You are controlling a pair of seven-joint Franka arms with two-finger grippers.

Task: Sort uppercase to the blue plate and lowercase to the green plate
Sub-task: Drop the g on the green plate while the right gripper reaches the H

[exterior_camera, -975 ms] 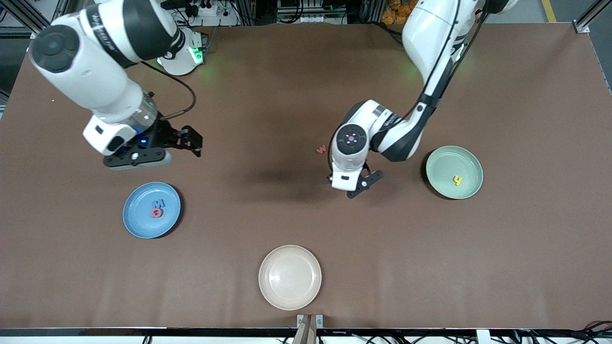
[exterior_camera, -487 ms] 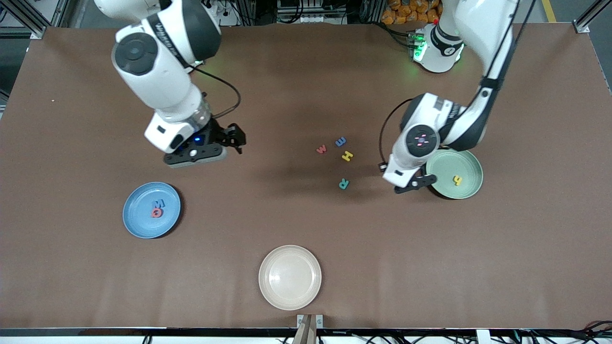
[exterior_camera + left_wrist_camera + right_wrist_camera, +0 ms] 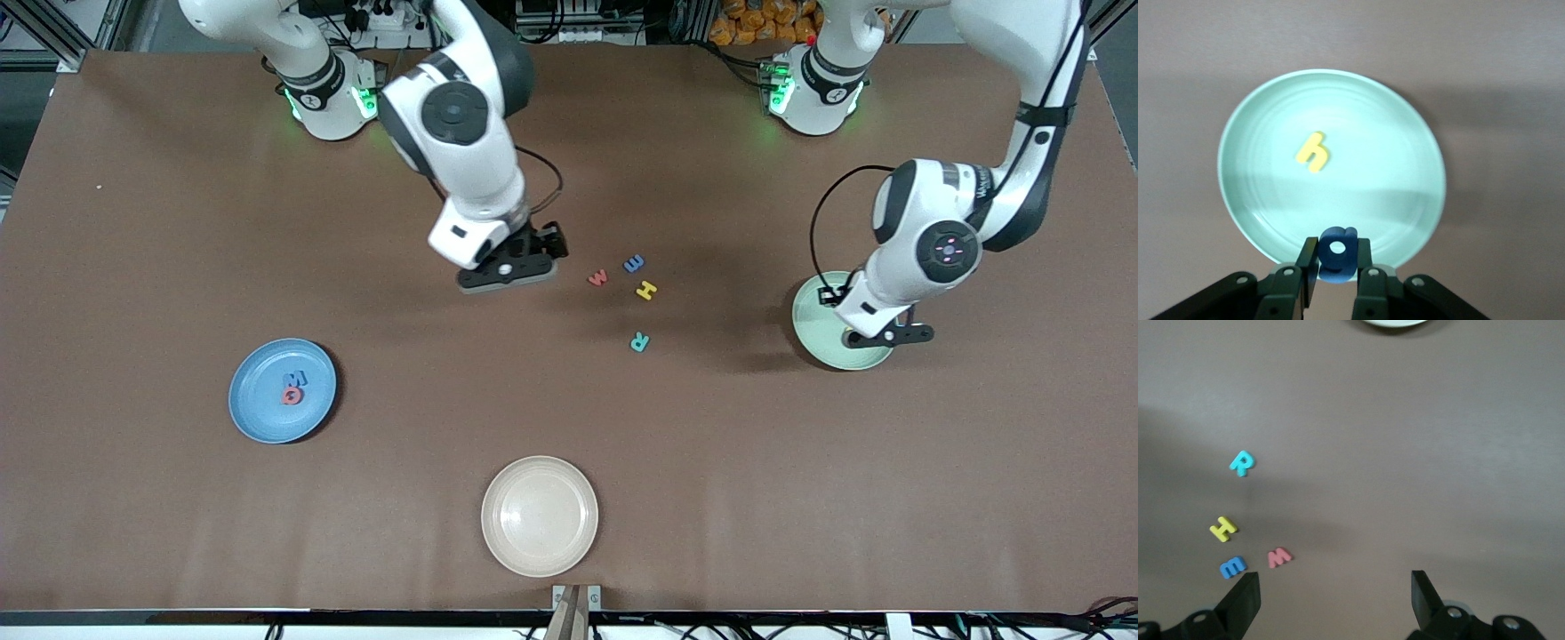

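Hovering over the green plate (image 3: pixel 1258 220) (yellow h (image 3: pixel 1312 151) inside), the left end effector (image 3: pixel 1336 265) is clamped on a blue lowercase letter (image 3: pixel 1337 257). The right end effector (image 3: pixel 1335 593) is spread apart beside the red w (image 3: pixel 598 277).

I see a brown table (image 3: pixel 569 427) carrying three plates. The blue plate (image 3: pixel 258 409) lies toward the right arm's end, the green plate (image 3: pixel 813 342) toward the left arm's end, and a cream plate (image 3: pixel 539 516) sits between them, nearest the front camera. Four loose letters lie directly on the brown surface near the middle: a red w (image 3: pixel 598 278), a blue letter (image 3: pixel 633 264) just beside it, a yellow H (image 3: pixel 646 290), and a teal R (image 3: pixel 639 342) nearer the front camera than these.
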